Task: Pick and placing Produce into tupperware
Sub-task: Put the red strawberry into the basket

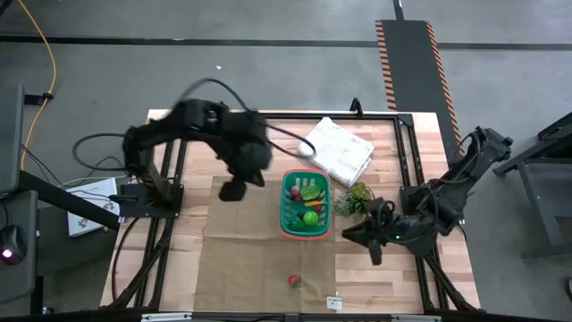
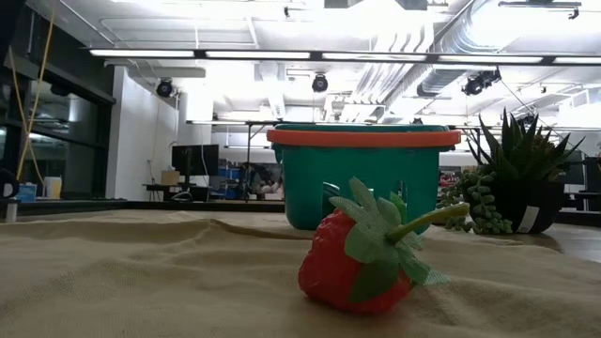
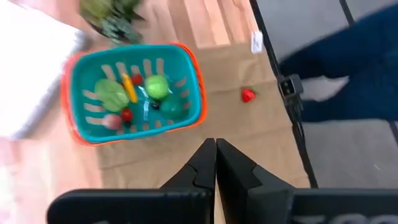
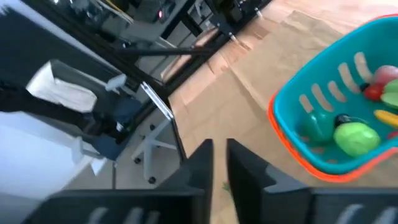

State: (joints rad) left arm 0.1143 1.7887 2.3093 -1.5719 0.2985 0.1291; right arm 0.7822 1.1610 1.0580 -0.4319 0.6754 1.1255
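The teal basket with the orange-red rim (image 1: 306, 206) (image 2: 362, 174) (image 3: 130, 93) (image 4: 336, 124) stands on its base on a tan mat at the table's middle. Inside lie green leafy and round pieces (image 3: 157, 86), red berries (image 3: 126, 114) and a yellow-orange piece (image 3: 129, 87). A red strawberry (image 1: 293, 281) (image 2: 362, 258) (image 3: 248, 94) lies on its side on the mat near the near edge. My left gripper (image 1: 237, 190) (image 3: 216, 149) hovers left of the basket, shut and empty. My right gripper (image 1: 357, 234) (image 4: 219, 152) hangs right of the basket, fingers a narrow gap apart, empty.
A white rumpled cloth bundle (image 1: 338, 148) lies beyond the basket toward the far edge. A spiky potted plant (image 1: 356, 199) (image 2: 521, 178) stands just right of the basket. Black frame rails (image 1: 165, 224) run along both table sides. Bare mat (image 1: 241, 268) lies near the strawberry.
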